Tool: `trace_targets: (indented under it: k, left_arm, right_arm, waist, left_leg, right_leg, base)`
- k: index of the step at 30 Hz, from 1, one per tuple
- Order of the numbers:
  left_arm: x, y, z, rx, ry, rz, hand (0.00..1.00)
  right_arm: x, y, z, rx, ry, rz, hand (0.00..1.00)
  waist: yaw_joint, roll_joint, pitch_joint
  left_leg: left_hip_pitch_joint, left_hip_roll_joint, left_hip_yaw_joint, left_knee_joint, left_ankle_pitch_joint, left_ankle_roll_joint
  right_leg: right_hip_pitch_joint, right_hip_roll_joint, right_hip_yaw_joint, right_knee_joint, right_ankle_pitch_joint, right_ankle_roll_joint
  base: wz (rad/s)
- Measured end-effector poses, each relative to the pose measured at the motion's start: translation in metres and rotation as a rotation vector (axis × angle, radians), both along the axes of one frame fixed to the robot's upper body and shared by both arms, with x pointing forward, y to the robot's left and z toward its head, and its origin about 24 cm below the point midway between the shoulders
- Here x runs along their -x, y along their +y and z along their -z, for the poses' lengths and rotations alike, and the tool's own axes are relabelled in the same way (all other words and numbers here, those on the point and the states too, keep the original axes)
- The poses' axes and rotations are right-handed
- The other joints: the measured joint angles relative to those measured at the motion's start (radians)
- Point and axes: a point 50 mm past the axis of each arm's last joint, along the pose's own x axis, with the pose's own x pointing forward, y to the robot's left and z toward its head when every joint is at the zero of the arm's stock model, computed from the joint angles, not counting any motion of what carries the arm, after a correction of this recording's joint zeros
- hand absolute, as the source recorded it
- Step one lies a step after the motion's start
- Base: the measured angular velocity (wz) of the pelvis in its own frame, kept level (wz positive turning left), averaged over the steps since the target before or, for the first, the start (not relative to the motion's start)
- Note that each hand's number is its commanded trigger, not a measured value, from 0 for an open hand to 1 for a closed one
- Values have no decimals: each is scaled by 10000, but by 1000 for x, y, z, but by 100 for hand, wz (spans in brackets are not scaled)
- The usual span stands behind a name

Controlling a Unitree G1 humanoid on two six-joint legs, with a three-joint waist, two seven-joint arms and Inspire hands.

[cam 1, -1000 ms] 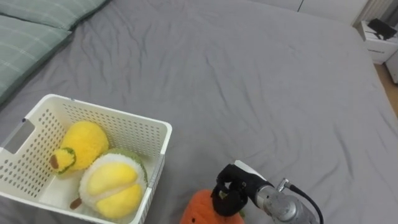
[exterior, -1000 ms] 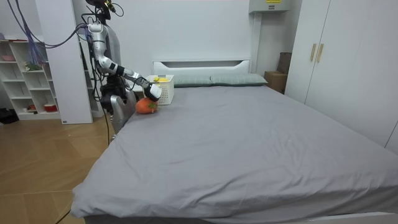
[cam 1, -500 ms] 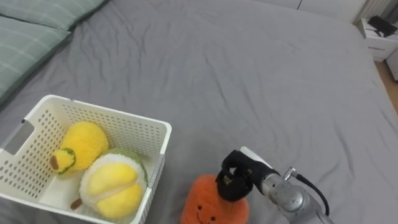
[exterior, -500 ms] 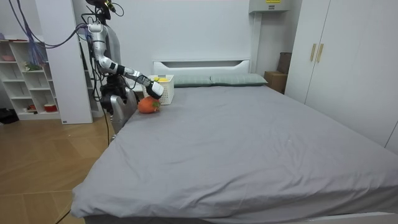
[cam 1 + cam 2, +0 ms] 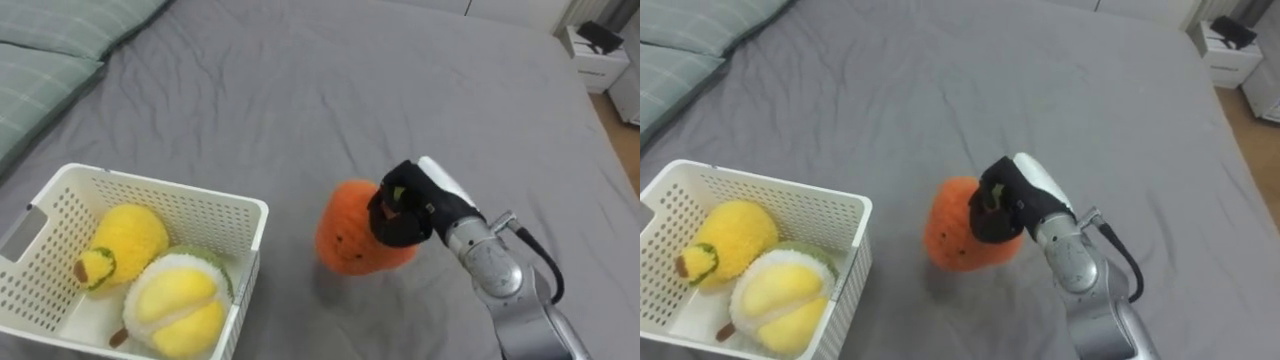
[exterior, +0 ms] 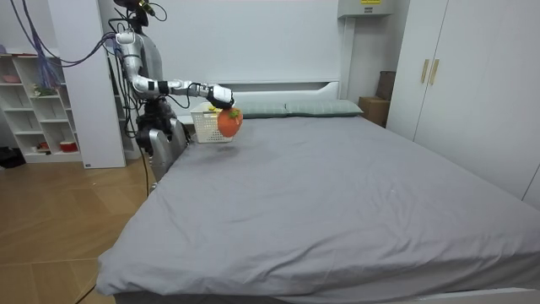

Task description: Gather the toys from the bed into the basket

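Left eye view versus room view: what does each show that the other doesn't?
Left eye view: a yellow plush toy and a paler round plush toy lying in the white basket, and the right hand curled round the orange plush toy. Room view: the robot standing at the bedside, shelves, wardrobe. Shared: the orange plush toy held above the grey bed, beside the basket.

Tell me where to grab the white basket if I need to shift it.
Take the handle slot in the white basket's left end wall, coming from the left: that cut-out gives a hold the lattice walls lack. The right hand is shut on the orange plush.
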Motion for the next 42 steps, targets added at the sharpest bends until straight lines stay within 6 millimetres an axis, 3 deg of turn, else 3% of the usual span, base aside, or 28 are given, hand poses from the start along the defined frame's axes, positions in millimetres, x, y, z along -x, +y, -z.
trace_targets:
  k: [7,12,22,28,34,39,42]
  left_arm:
    - [0,1,0,-76,-113,-25,0]
    - [-1,3,-1,-113,-190,-27,0]
    - [-2,3,-1,-169,-145,-42,0]
    - [-5,3,-1,-246,-77,285,0]
    - [-9,2,-1,-192,-80,466,0]
    - [-23,3,-3,-320,-179,813,0]
    - [-30,5,-5,-454,-262,1038,0]
  right_arm:
    - [-3,6,-29,-133,-1194,-271,100]
    - [-10,8,-52,-375,-2174,-289,100]
    - [-19,22,-96,-881,-3771,-911,100]
    - [-20,29,-106,-472,-4085,-1184,100]
    - [-22,53,-116,-339,-4400,-2107,100]
    - [-25,68,-128,-172,-4616,-2759,100]
    - [-25,77,-132,-118,-4580,-3193,100]
  waist:
    - [10,-53,-9]
    - [-5,-282,0]
    - [88,-250,14]
    - [502,-238,24]
    - [702,-246,18]
    - [1082,-356,-45]
    - [1339,-406,-40]
  left_leg:
    - [-90,-1,-22,9,0,0]
    - [-205,-12,-114,16,0,0]
    - [-195,-5,-130,10,0,0]
    - [-197,-5,-153,35,1,1]
    - [-232,-13,-244,50,1,1]
    - [-358,-19,-338,66,5,-1]
    - [-351,-21,-338,74,8,1]
  right_leg:
    - [-128,-10,-39,12,0,1]
    - [-173,-28,-182,-38,0,3]
    - [-149,-34,-207,39,5,-1]
    - [-168,-45,-233,126,6,-1]
    - [-180,-45,-266,142,5,-1]
    - [-249,-51,-391,132,5,1]
    - [-243,-81,-497,135,4,1]
  base:
    - [0]
    - [6]
    - [1]
    - [1]
    - [3]
    - [6]
    - [1]
